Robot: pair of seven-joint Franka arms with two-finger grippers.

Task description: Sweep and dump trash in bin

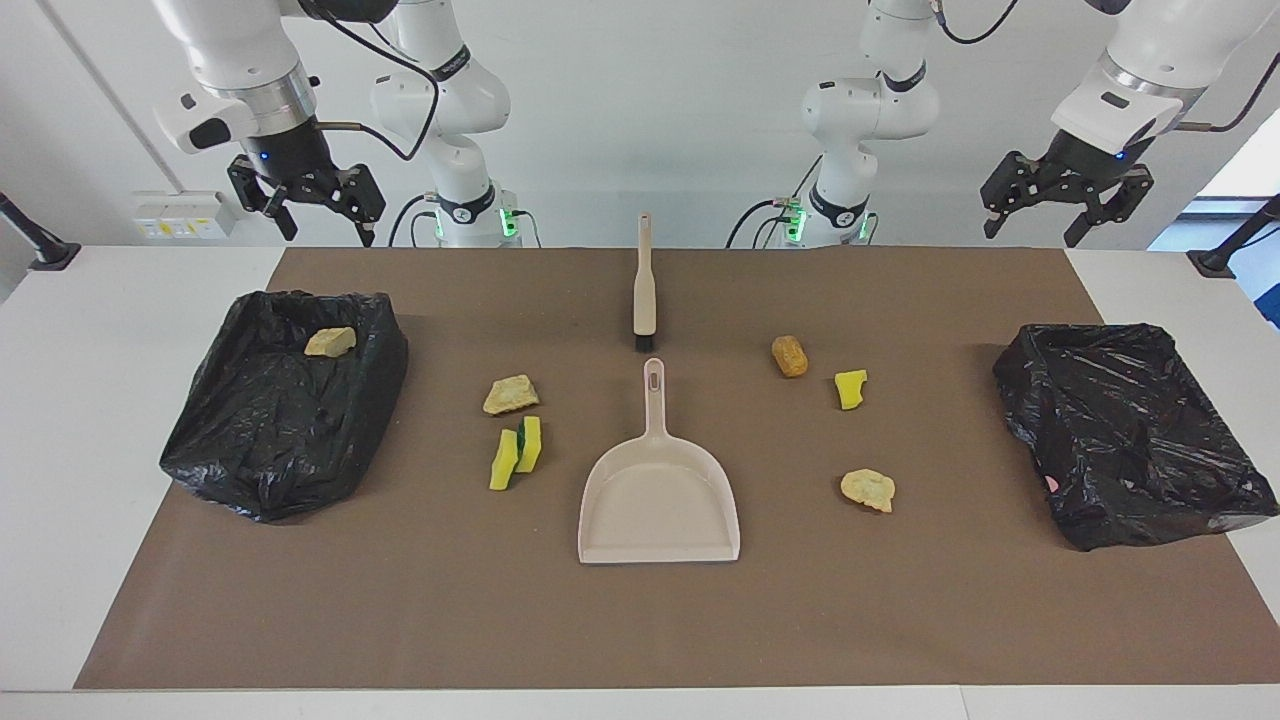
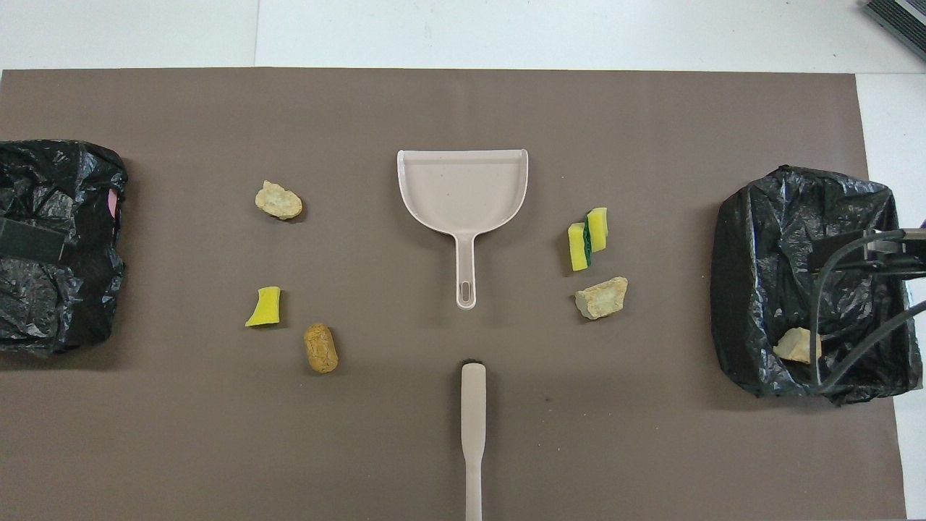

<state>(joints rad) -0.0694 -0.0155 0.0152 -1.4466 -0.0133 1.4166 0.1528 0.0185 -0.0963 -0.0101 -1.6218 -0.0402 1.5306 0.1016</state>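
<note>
Trash lies on the brown mat around a beige dustpan (image 1: 658, 500) (image 2: 463, 188). Toward the right arm's end are a tan chunk (image 1: 511, 394) and two yellow-green pieces (image 1: 515, 452). Toward the left arm's end are an orange-brown chunk (image 1: 789, 356), a yellow piece (image 1: 850, 389) and a pale chunk (image 1: 868, 489). A beige brush (image 1: 645, 290) (image 2: 473, 427) lies nearer the robots than the dustpan. One black-lined bin (image 1: 250, 470) holds a tan chunk (image 1: 330, 342). My right gripper (image 1: 328, 230) hangs open and empty above it. My left gripper (image 1: 1035, 225) hangs open and empty above the other bin (image 1: 1150, 470).
The brown mat (image 1: 900, 620) covers most of the white table. Cables of the right arm (image 2: 854, 311) cross over the bin at that end in the overhead view. Both arms wait high up, apart from everything on the mat.
</note>
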